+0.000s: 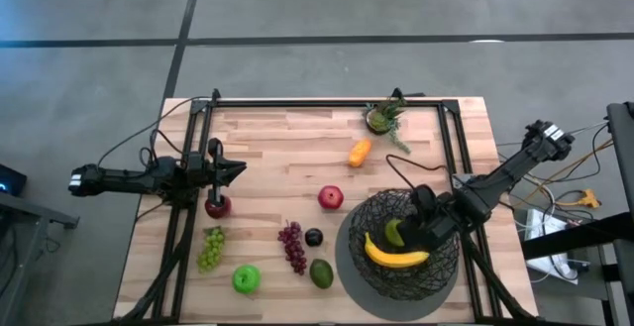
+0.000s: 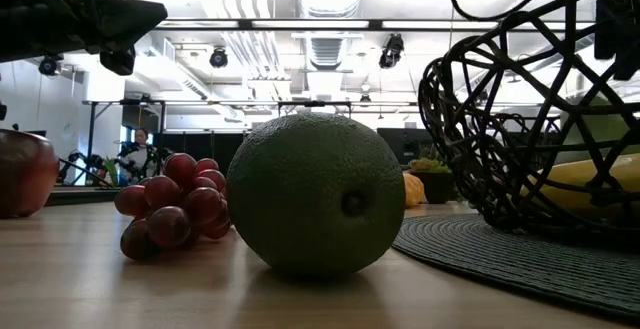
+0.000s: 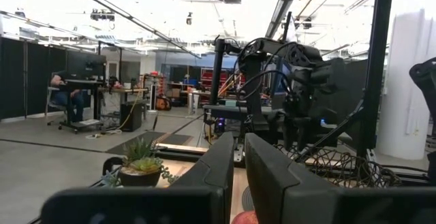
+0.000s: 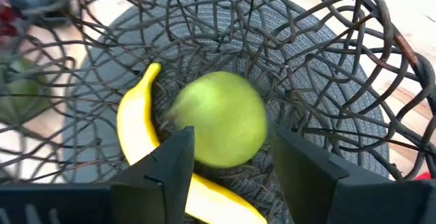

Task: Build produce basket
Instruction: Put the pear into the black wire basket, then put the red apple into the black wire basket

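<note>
The dark wire basket (image 1: 436,276) stands on a grey disc (image 1: 347,267) at the table's near right. A yellow banana (image 4: 133,132) and a green pear (image 4: 221,115) are inside it. My right gripper (image 4: 231,146) points down into the basket, open, one finger on each side of the pear and just above it. My left gripper (image 1: 236,170) is shut and level at the table's left, above a red apple (image 1: 217,205). Loose on the wood lie green grapes (image 1: 211,249), a green apple (image 1: 246,279), purple grapes (image 1: 293,245), a plum (image 1: 314,237), an avocado (image 1: 321,272), another red apple (image 1: 330,198) and an orange piece (image 1: 360,152). My right gripper's fingers (image 4: 170,163) stand apart over the pear's sides from above, pointing down. I cannot tell whether either finger touches the pear; it shows blurred in the basket, beside the banana.
A small potted plant (image 1: 384,118) stands at the far edge. A black frame (image 1: 327,101) runs along the table's far side and down both sides. In the low view the avocado (image 2: 315,194) and the purple grapes (image 2: 175,209) lie near the front edge.
</note>
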Controlling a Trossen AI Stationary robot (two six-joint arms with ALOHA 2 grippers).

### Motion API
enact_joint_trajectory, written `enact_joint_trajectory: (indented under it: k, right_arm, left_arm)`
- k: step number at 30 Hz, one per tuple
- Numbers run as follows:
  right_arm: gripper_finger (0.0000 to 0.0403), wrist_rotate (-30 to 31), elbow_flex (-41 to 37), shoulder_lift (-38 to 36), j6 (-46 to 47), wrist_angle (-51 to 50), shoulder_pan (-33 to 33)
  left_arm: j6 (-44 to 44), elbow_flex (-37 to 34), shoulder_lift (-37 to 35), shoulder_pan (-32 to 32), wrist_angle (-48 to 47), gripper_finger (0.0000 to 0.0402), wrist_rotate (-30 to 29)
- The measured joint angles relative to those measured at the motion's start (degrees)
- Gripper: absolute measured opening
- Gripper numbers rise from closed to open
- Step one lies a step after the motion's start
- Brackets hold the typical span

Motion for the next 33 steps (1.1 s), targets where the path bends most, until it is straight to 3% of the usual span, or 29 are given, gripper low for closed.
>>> enact_joint_trajectory:
  k: [10, 20, 22, 26, 33]
  right_arm:
    - [0.0181, 0.73, 1.65, -5.77, 0.40, 0.35, 0.00]
    - [0.0165, 11.58, 7.25, -5.13, -5.57, 0.46, -0.02]
    - [0.0163, 13.14, 8.20, -4.51, -7.05, 0.39, -0.02]
    - [0.0160, 15.05, 9.35, -3.31, -9.07, 0.38, -0.04]
    - [0.0160, 15.05, 9.51, -1.42, -8.63, 0.54, -0.07]
  left_arm:
    - [0.00, 0.01, 0.00, 0.02, 0.00, 0.0022, 0.00]
    - [-0.11, -0.01, 0.00, 0.02, 0.04, 0.0022, 0.00]
    - [-3.32, 0.01, 0.00, 0.02, 0.23, 0.0022, 0.00]
    - [-18.18, -0.01, 0.00, 0.02, 0.22, 0.0022, -0.10]
    - [-32.23, 0.01, 1.27, 0.04, 0.65, 0.0022, -1.82]
